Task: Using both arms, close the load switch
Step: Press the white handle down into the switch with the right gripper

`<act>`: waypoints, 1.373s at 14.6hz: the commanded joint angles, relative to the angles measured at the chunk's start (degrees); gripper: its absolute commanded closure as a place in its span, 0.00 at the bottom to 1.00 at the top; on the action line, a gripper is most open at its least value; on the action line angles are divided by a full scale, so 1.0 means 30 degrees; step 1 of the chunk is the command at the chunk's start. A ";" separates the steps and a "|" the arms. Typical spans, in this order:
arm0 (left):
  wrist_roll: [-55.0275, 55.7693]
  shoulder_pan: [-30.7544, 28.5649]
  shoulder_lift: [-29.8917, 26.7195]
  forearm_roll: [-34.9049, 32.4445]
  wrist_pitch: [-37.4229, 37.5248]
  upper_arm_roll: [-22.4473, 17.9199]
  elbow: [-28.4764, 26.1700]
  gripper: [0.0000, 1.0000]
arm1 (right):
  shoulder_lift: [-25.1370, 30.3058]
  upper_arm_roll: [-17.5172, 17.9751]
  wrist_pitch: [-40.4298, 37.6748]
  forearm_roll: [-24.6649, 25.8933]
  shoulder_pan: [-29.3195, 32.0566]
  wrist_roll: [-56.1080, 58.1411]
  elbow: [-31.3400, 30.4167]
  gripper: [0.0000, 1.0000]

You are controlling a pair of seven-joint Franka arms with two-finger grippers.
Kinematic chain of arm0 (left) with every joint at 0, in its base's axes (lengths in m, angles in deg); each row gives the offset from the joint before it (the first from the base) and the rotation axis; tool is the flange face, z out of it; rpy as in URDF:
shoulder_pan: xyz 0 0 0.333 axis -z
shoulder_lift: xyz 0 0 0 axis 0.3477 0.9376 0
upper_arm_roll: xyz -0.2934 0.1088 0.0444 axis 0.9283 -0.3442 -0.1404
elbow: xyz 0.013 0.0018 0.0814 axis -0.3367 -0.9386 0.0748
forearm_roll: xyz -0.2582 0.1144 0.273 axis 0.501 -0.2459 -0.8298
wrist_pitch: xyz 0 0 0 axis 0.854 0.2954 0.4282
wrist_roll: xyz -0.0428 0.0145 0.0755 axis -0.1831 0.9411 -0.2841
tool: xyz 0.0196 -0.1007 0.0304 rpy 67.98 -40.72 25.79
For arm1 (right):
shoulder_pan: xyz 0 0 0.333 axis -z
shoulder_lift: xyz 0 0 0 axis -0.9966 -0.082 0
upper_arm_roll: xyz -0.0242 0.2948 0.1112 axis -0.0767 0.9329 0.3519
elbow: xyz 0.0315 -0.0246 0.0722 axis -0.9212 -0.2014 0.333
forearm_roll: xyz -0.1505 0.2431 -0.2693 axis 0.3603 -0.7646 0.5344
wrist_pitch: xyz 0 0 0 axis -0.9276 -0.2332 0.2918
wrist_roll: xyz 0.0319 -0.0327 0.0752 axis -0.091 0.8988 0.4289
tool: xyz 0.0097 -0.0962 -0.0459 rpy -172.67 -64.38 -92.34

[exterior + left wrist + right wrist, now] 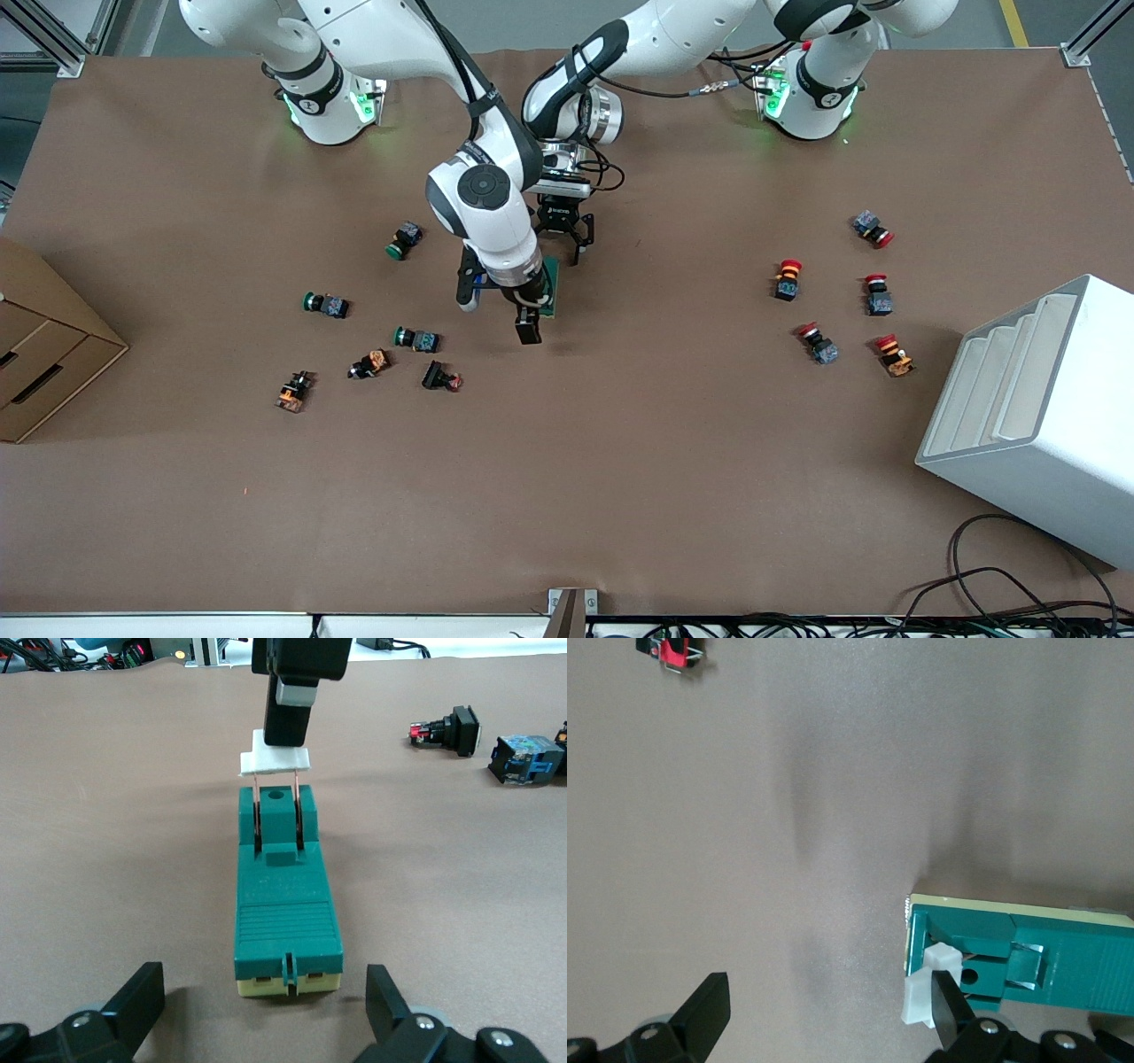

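In the front view the right arm's white wrist covers most of the dark-green rectangular load switch (552, 288), leaving only a thin green strip showing. The left wrist view cuts off the left gripper (266, 1010) at the picture's edge, so only its black finger ends show. The right wrist view cuts the green block (1045, 961) off at the edge, and one black finger (943, 1001) overlaps its white tab (921, 992).
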 commanded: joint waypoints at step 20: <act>0.0421 -0.0133 -0.0081 -0.0402 0.0124 -0.0084 -0.0303 0.00 | -0.2532 0.0141 -0.1675 0.0337 0.1021 0.0616 0.3636 0.00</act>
